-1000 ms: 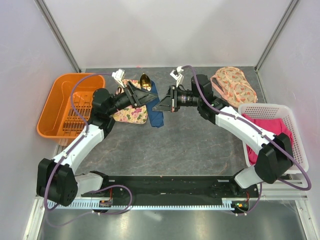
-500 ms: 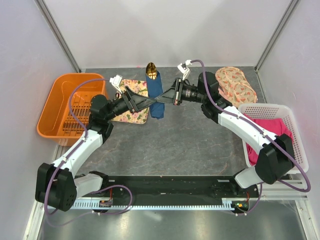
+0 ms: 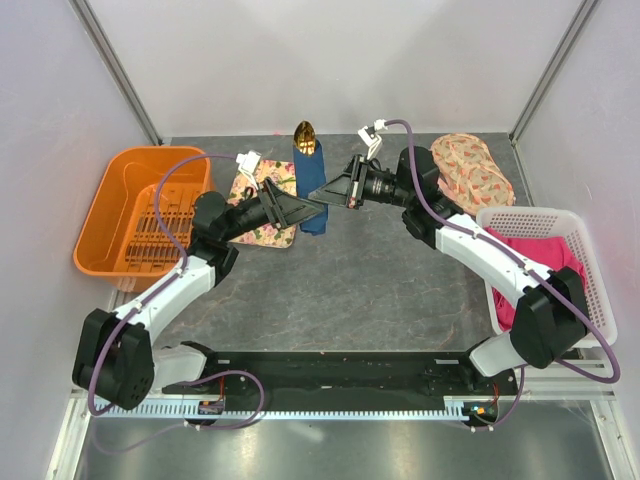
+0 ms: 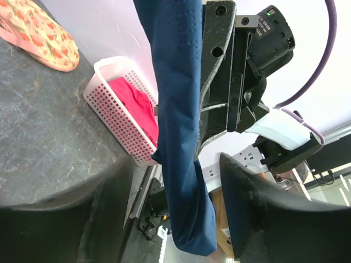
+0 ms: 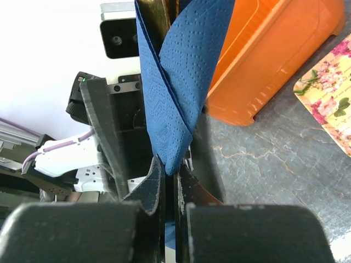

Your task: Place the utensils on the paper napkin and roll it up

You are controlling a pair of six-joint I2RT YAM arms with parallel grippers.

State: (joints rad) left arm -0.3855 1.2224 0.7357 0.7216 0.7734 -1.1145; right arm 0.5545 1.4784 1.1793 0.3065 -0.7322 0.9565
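Note:
The navy paper napkin (image 3: 310, 185) is rolled into a slim tube, with a gold spoon bowl (image 3: 304, 136) sticking out of its far end. My right gripper (image 3: 316, 193) is shut on the roll near its middle. In the right wrist view the jaws (image 5: 176, 170) pinch the napkin's folded edge (image 5: 175, 87), and a gold handle (image 5: 152, 13) shows above it. My left gripper (image 3: 318, 204) is open. In the left wrist view its fingers (image 4: 173, 164) stand apart on either side of the hanging roll (image 4: 178, 109) without touching it. The other utensils are hidden inside the roll.
A floral tray (image 3: 262, 225) lies under the left gripper. An orange basket (image 3: 130, 210) stands at the left. A white basket (image 3: 590, 290) holding a pink cloth (image 3: 540, 260) stands at the right. A floral fabric piece (image 3: 468, 170) lies at the back right.
The roll swung from a tilt over the tray to pointing straight toward the back, with the spoon bowl moving right. Both grippers moved with it. Little has changed in the last half second.

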